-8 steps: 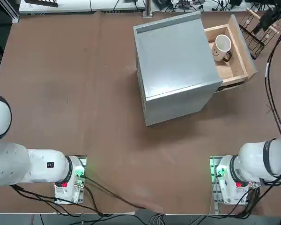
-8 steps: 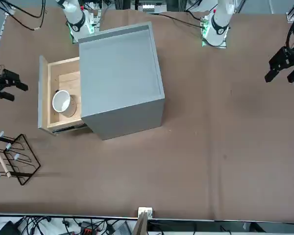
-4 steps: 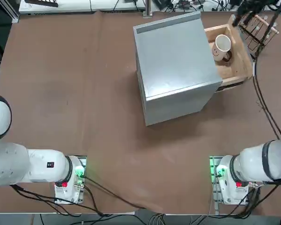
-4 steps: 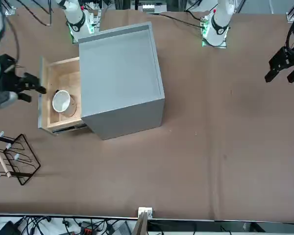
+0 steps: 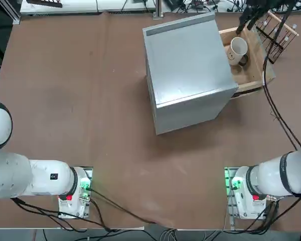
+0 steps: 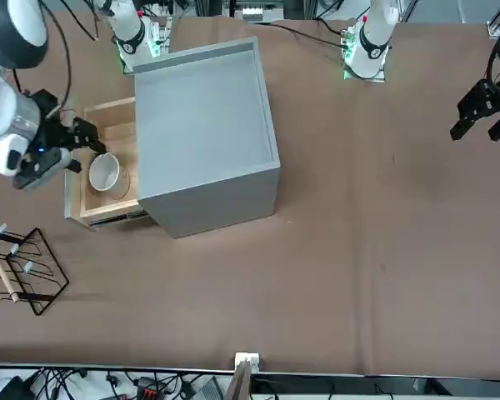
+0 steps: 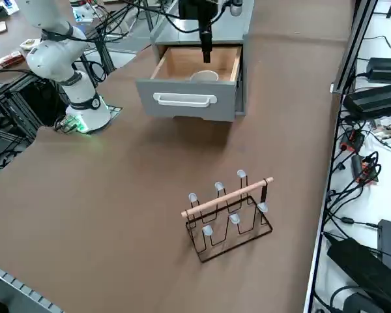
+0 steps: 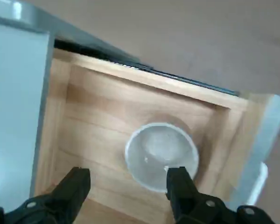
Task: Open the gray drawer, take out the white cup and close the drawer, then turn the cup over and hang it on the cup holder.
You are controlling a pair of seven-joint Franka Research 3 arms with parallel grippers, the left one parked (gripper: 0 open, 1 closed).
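Inside the gray metallic cabinet's open wood-lined drawer (image 7: pixel 186 98), near its front edge, stands the small white ceramic mug (image 8: pixel 162 156). Above the drawer, the black two-finger right gripper (image 8: pixel 126 179) hangs with fingers spread.

On the brown table (image 5: pixel 115 165) before you, the gray cabinet (image 5: pixel 190 70) sits turned at an angle to the table's edges, beyond the middle toward the far edge, on the right half. Its gray drawer (image 7: pixel 186 98) stands open over the table toward the right edge. Near the table's far right corner you see the cup holder (image 7: pixel 228 218), standing directly on the surface, apart from the cabinet. Black cables (image 5: pixel 123 208) cross the near edge of the table.
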